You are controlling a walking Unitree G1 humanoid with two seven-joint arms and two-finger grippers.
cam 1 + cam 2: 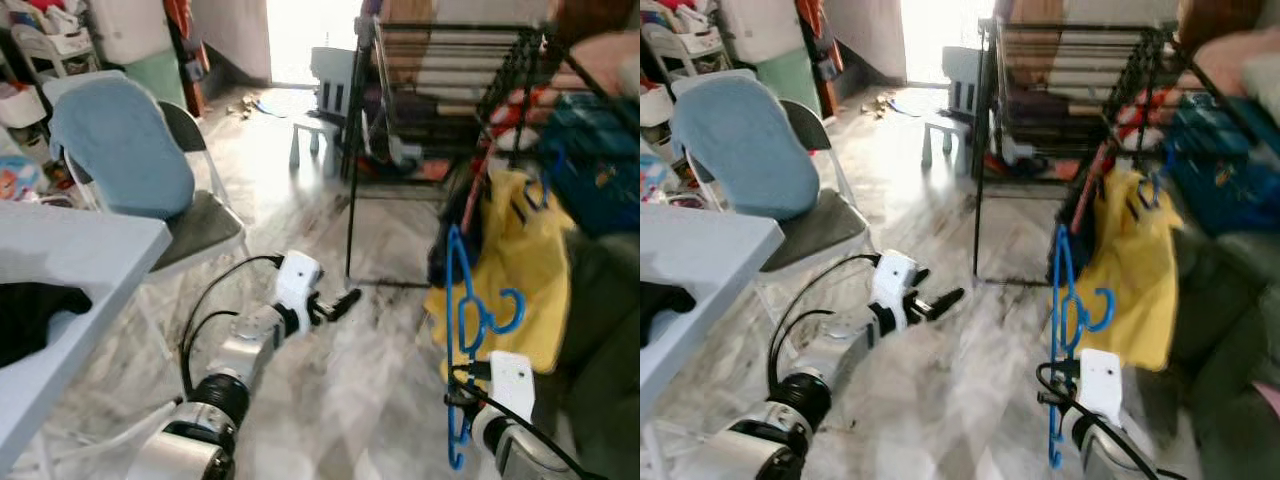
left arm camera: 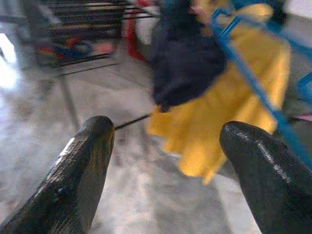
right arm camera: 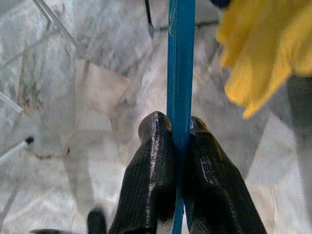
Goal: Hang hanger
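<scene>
Right wrist view shows the right gripper (image 3: 180, 146) pinched tight on a thin bar of the blue hanger (image 1: 470, 320), held upright near the black drying rack (image 1: 450, 60); it looks light, stiff, slippery plastic. The left gripper (image 2: 165, 170) stands wide open, holding nothing. No containers are clearly discernible through the blur.

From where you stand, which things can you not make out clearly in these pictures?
- Right gripper: its fingers, shut on the blue hanger, are partly hidden by the black cable in the eye views.
- Drying rack: the top is cut off and blurred in the left wrist view.
- Yellow garment: what holds it up is blurred.
- Dark cloth on the table: cut off by the left edge.
</scene>
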